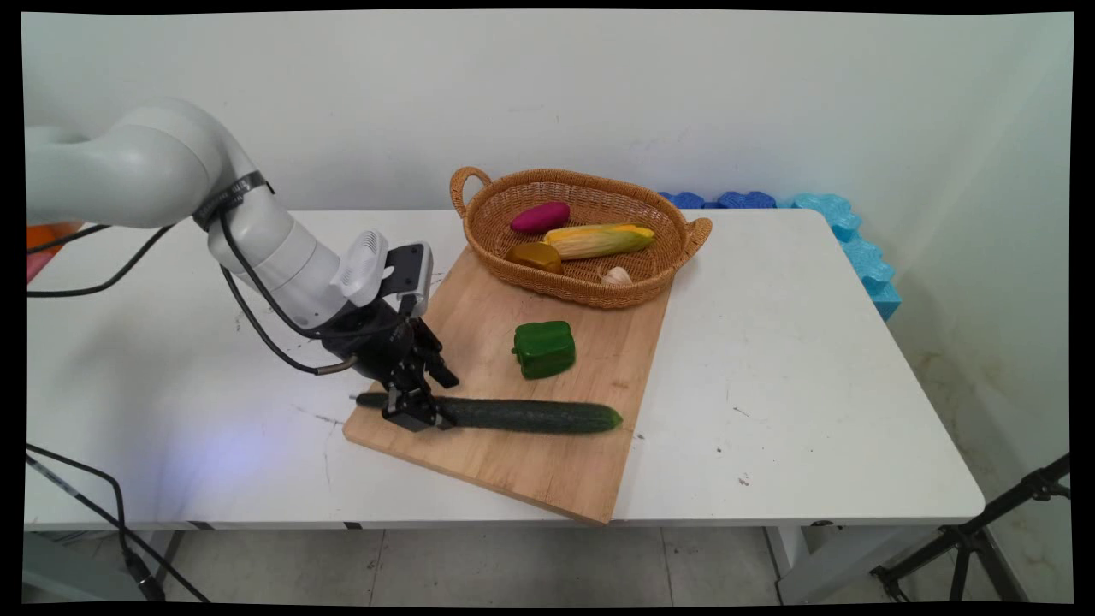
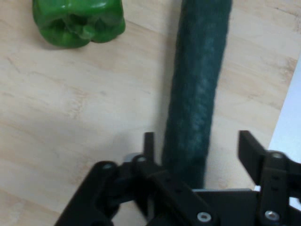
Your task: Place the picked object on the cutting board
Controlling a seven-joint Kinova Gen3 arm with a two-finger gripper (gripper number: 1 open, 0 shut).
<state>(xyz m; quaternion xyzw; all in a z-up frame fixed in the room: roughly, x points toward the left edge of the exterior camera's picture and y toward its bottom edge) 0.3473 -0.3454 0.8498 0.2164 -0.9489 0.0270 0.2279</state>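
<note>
The gripper [image 1: 417,409] is positioned low over the cutting board [image 1: 513,462], at the stem end of the cucumber [image 1: 530,416]. In the hand view the jaws are seen open, one finger [image 2: 149,143] just beside the cucumber [image 2: 197,94] and the other standing apart from it on the opposite side; the cucumber lies between them. The cucumber is laid lengthwise along the near edge of the board, its far end pointing toward 3 o'clock. A green bell pepper [image 1: 544,348] is located on the board at 2 o'clock from the gripper, apart from the cucumber. A wicker basket [image 1: 479,218] rests at 12 o'clock on the far end of the board and partly on the white surface [image 1: 813,385]. A purple vegetable [image 1: 541,216], a corn cob [image 1: 599,239], a brownish item [image 1: 535,256] and a garlic bulb [image 1: 616,275] are contained in the basket.
</note>
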